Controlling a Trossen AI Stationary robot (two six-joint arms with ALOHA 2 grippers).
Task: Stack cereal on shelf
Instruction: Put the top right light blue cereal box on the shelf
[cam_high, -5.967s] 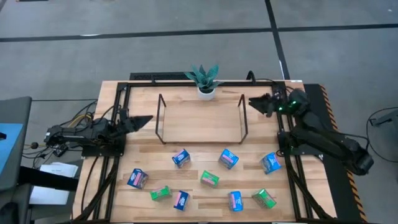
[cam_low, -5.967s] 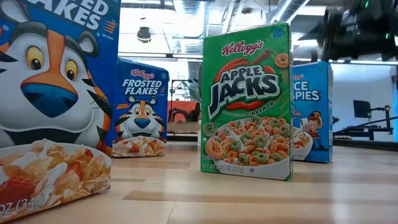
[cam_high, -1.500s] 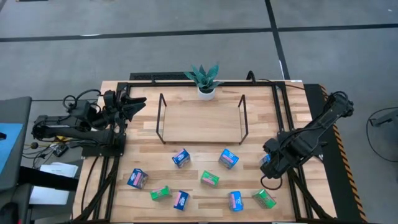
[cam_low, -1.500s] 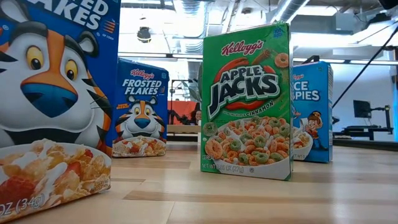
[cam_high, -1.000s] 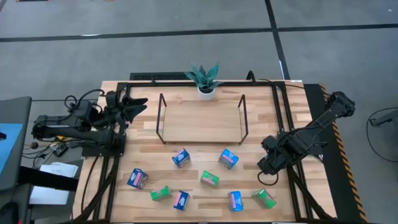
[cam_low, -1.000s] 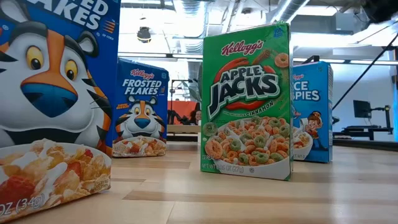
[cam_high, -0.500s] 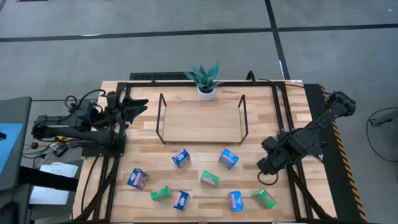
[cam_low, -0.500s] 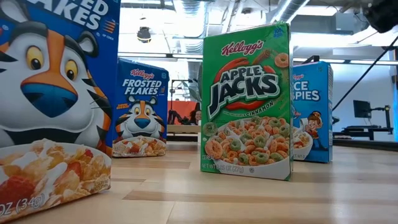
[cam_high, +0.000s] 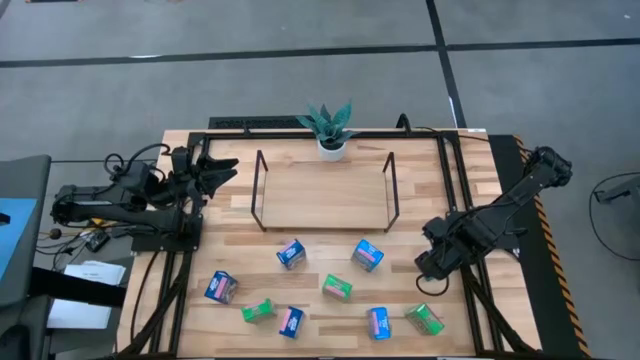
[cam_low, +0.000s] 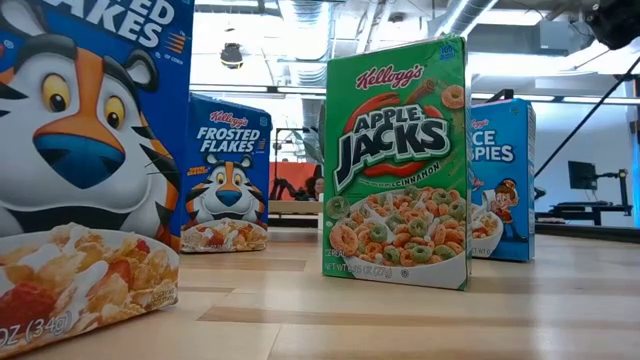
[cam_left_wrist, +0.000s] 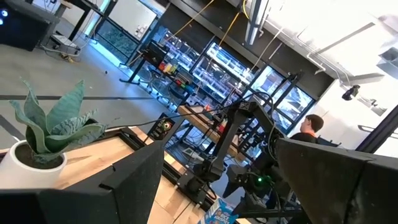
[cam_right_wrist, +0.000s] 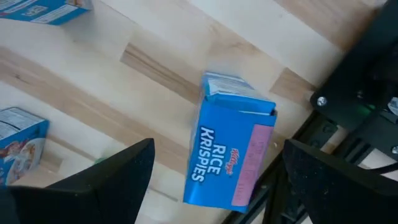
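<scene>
Nearest the front edge, cereal boxes (cam_high: 337, 288) lay scattered across the table (cam_high: 230, 250), blue and green mixed. At the right edge the right gripper (cam_right_wrist: 211, 168) hung over a blue Rice Krispies box (cam_right_wrist: 229, 148), fingers spread wide and not touching it. Farther back, the shelf (cam_high: 325, 195) stood bare. The left gripper (cam_high: 222, 167) waited at the far left beside the shelf, claw spread. A plant (cam_high: 329, 127) sat beyond.
</scene>
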